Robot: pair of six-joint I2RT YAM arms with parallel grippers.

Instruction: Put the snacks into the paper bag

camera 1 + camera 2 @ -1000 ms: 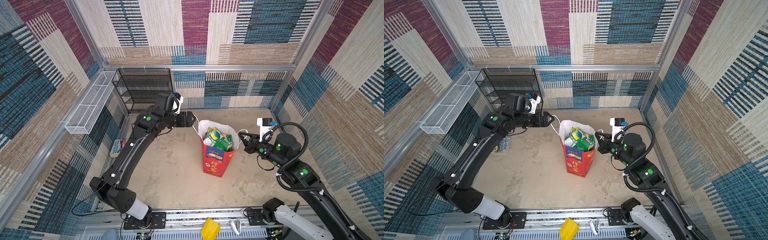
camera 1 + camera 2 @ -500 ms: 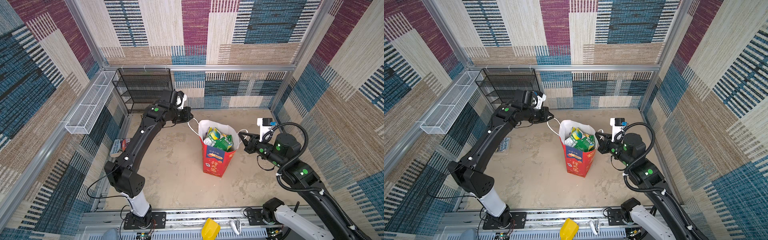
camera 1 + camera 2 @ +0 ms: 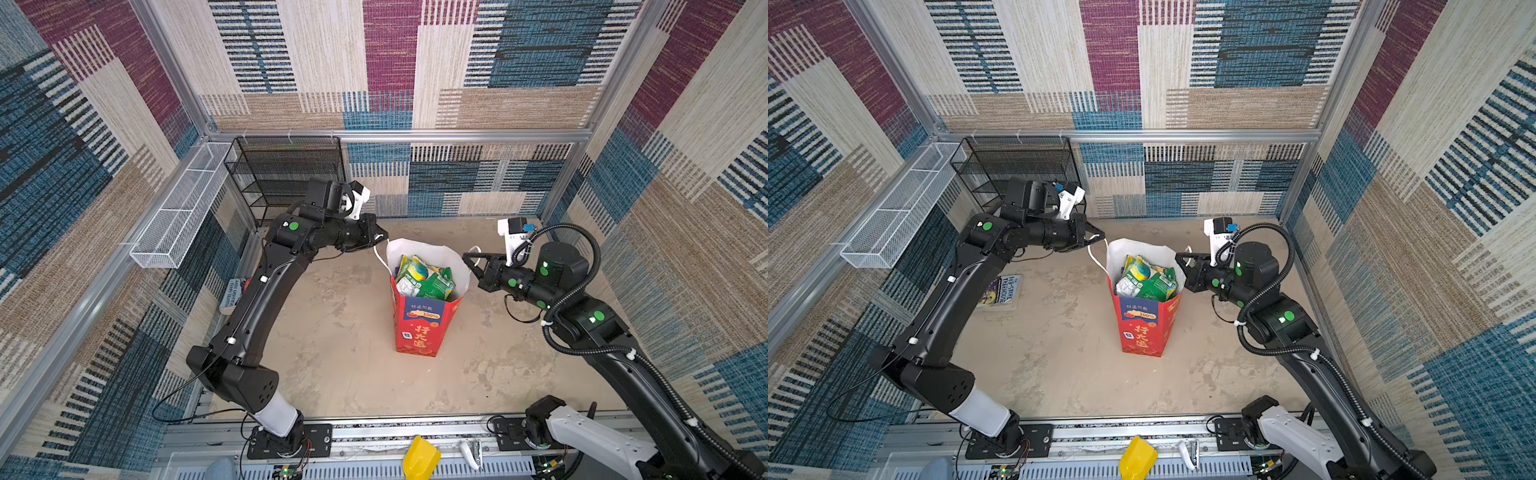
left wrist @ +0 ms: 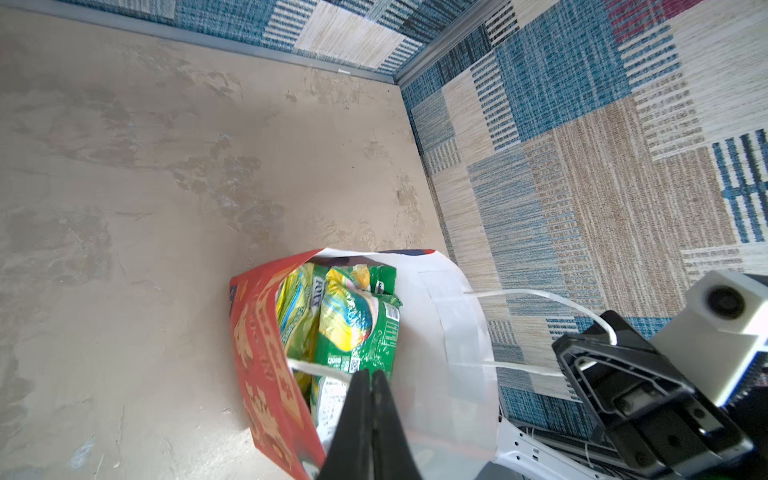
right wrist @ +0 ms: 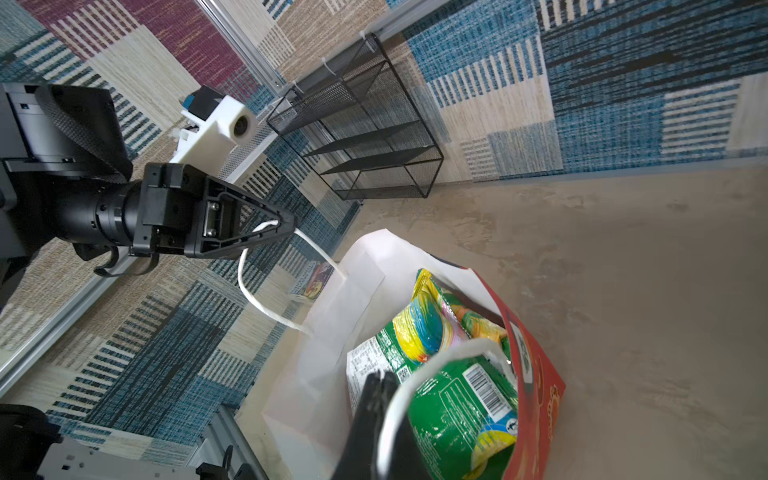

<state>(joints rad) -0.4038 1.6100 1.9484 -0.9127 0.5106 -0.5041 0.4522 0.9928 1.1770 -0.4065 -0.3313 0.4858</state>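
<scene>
The red paper bag [image 3: 424, 328] [image 3: 1142, 328] stands upright mid-floor, mouth open, white inside. Green and yellow snacks [image 3: 424, 278] [image 3: 1148, 278] [image 4: 349, 324] [image 5: 449, 399] lie inside, below the rim. My left gripper [image 3: 382, 237] [image 3: 1098, 237] [image 5: 286, 224] is shut on the bag's left white cord handle [image 5: 257, 291], just up and left of the rim. On the bag's other side, my right gripper [image 3: 467, 258] [image 3: 1179, 257] [image 5: 380, 378] is shut on the right cord handle [image 4: 540, 295]. Both cords run out in slack curves from the bag's white walls.
A flat colourful book [image 3: 235, 293] [image 3: 1003, 289] lies on the floor at the left under my left arm. A black wire rack [image 3: 291, 178] stands at the back left, with a white mesh basket [image 3: 178, 208] on the left wall. A yellow object [image 3: 419, 457] sits on the front rail.
My left gripper was open beside the left cord handle; it has shut on the cord while that arm shifted. The right arm and the bag have moved a little to the left.
</scene>
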